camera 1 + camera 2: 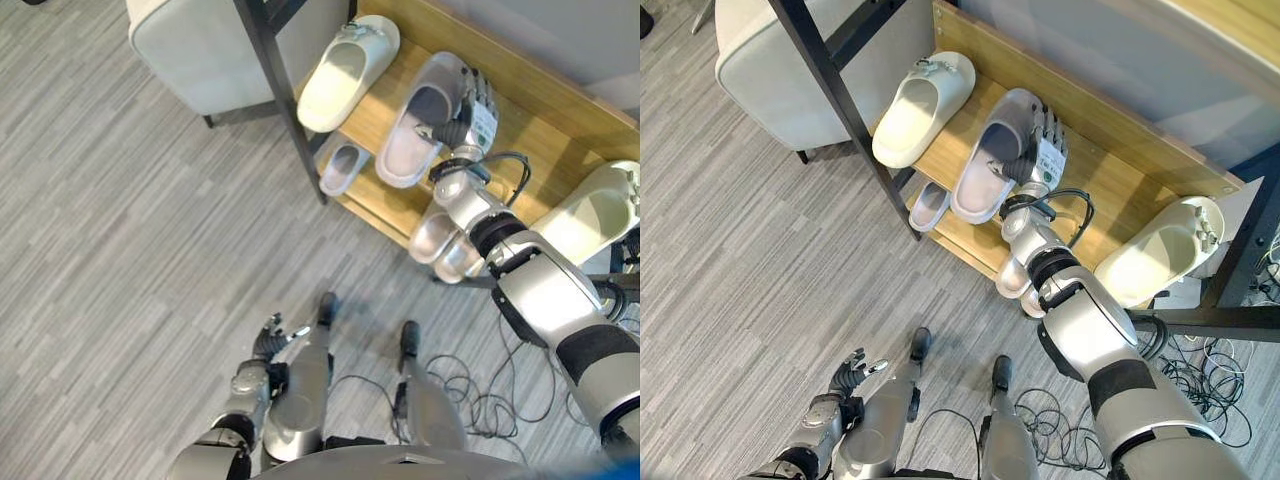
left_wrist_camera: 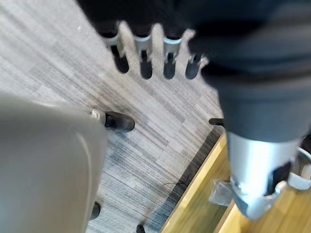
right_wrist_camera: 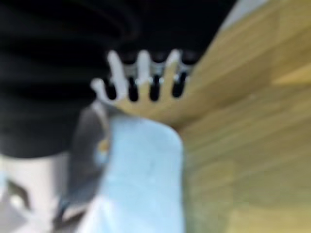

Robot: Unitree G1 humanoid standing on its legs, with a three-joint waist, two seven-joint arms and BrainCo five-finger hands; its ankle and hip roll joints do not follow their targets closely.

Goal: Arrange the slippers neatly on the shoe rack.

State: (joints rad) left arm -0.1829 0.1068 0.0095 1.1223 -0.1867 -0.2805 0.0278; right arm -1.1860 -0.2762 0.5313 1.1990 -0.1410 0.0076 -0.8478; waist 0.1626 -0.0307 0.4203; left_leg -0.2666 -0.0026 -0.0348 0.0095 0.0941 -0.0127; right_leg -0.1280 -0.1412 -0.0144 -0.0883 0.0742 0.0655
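Note:
A grey slipper (image 1: 415, 125) lies on a wooden shelf (image 1: 535, 130) of the shoe rack, toe toward the back. My right hand (image 1: 470, 110) rests on its toe end, fingers (image 3: 146, 77) laid along the upper and the thumb inside the opening, not yet pinching it. A cream slipper (image 1: 345, 70) lies to its left, and another cream slipper (image 1: 600, 210) at the shelf's right end. A small grey slipper (image 1: 343, 167) lies on the lower shelf. My left hand (image 1: 272, 335) hangs low over the floor, fingers (image 2: 141, 53) relaxed and holding nothing.
The rack's black post (image 1: 280, 90) runs in front of the shelf's left end. A pale grey upholstered seat (image 1: 200, 50) stands left of the rack. More grey slippers (image 1: 445, 245) sit low under my right forearm. Striped grey floor (image 1: 120, 250) stretches to the left.

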